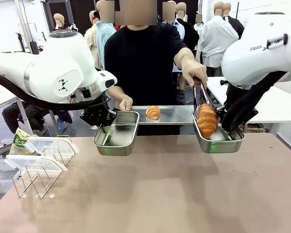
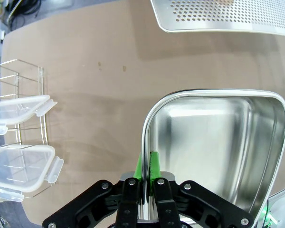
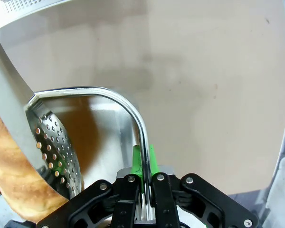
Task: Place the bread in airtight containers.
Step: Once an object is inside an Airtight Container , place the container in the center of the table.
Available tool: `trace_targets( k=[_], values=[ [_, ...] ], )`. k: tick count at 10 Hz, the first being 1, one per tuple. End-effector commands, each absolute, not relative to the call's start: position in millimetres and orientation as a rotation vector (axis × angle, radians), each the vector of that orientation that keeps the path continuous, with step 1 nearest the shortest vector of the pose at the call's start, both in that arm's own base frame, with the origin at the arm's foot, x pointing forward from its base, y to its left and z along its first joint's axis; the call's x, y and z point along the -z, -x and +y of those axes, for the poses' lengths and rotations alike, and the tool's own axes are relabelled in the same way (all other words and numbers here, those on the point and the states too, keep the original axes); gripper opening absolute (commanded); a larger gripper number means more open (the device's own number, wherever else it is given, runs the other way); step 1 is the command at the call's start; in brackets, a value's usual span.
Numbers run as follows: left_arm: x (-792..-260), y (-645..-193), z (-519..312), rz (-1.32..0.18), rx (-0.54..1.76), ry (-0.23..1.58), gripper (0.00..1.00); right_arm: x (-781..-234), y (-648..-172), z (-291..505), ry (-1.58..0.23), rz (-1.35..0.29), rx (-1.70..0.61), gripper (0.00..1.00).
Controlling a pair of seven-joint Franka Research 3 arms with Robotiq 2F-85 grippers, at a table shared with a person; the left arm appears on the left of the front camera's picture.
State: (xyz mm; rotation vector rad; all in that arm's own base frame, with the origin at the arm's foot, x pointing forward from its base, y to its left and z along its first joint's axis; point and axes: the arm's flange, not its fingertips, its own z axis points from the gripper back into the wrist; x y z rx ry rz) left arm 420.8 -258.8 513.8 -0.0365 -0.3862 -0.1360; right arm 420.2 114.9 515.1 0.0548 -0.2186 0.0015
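Observation:
My left gripper [image 1: 105,128] is shut on the rim of the left steel tin [image 1: 117,139], which it holds off the table. In the left wrist view the green pads [image 2: 154,164] pinch that rim and the tin [image 2: 213,142] is empty. Over on the right, my right gripper [image 1: 230,127] is shut on the rim of the other tin [image 1: 222,144]. A person's hand holds perforated tongs [image 1: 202,97] [image 3: 52,147] gripping a golden roll [image 1: 207,120] [image 3: 12,175] just inside this tin. A second roll [image 1: 153,112] lies on the flat tray [image 1: 177,115].
The person's other hand [image 1: 125,103] rests on the perforated tray's [image 2: 228,19] left end. Two translucent lids [image 2: 16,108] [image 2: 19,167] lie on a wire rack [image 1: 39,170] at the table's left. The brown tabletop [image 1: 174,194] in front is open.

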Motion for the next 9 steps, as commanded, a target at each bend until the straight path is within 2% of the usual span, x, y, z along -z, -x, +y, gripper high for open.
trace_targets(
  k=[1, 9],
  values=[
    [-517.9, -420.9, -257.2, -0.397, 0.143, 0.033, 0.00, -517.6, -419.9, 114.5, -0.060, -0.226, 0.001, 0.00],
    [-517.9, -420.9, -257.2, -0.397, 0.143, 0.033, 0.00, -517.6, -419.9, 114.5, -0.060, -0.226, 0.001, 0.00]
  ],
)
